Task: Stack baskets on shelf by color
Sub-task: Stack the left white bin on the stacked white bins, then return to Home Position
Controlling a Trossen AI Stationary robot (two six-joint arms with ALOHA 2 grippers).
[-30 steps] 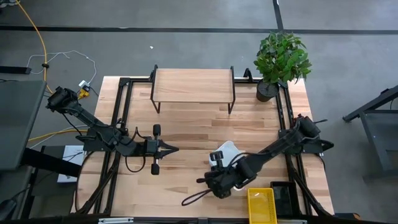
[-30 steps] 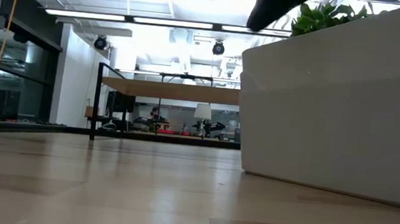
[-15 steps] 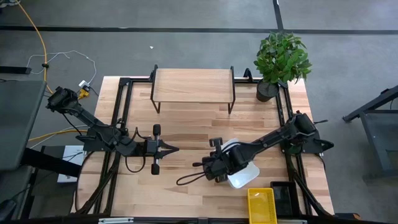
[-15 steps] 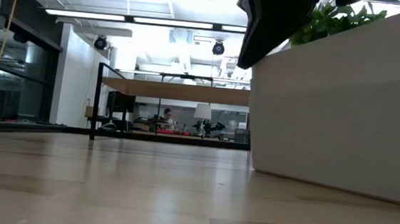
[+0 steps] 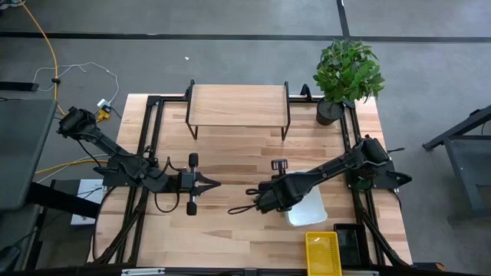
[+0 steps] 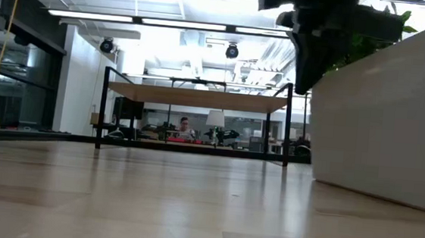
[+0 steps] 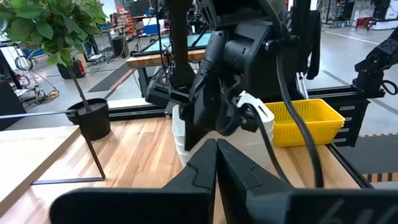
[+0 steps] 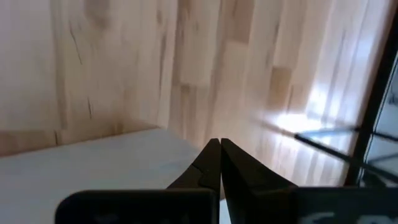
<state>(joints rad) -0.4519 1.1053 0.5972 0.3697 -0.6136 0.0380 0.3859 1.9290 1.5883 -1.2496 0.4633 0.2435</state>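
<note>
The right hand [image 5: 261, 201], fingers pressed together and gripping nothing, hangs at the edge of a white basket [image 5: 308, 208] lying on the desk [image 5: 230, 157]. A yellow mesh basket [image 5: 322, 253] sits to the right of that hand, near the desk's front edge. The wooden-topped shelf [image 5: 238, 105] stands bare, well ahead of both hands. The left hand [image 5: 213, 183], its fingers also together, waits opposite the right hand, apart from it. A potted plant [image 5: 347, 73] stands beside the shelf.
</note>
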